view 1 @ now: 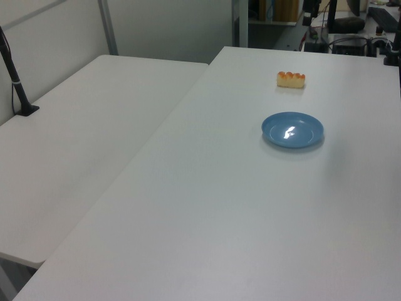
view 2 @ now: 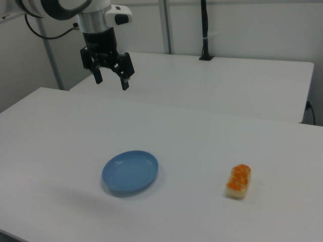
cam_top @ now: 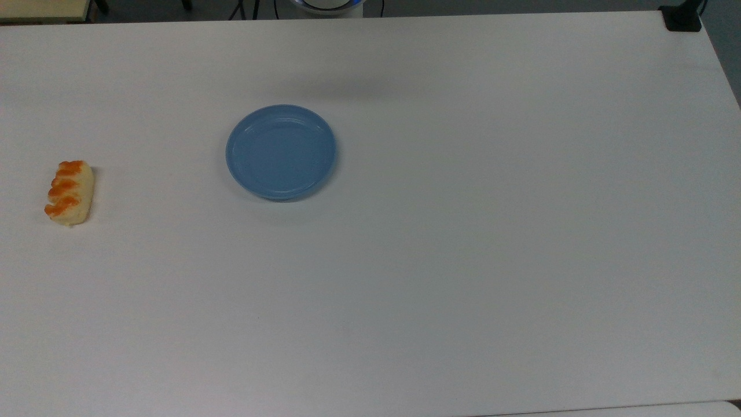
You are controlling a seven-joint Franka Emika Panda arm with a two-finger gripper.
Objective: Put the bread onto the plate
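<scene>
One small oblong pale-yellow bread (view 2: 238, 181) lies on the white desk (view 2: 202, 141), well apart from the round light-blue plastic plate (view 2: 130, 172). My tool (view 2: 111, 78) hangs above, fingers apart.

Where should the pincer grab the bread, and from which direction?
Come straight down on the bread and close across its short width at mid-length. It lies flat and alone on the table, long sides free, well apart from the plate. The open pincer hangs high above.

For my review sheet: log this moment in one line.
gripper: open, raised, holding nothing | bread: on table, apart from plate | plate: empty
</scene>
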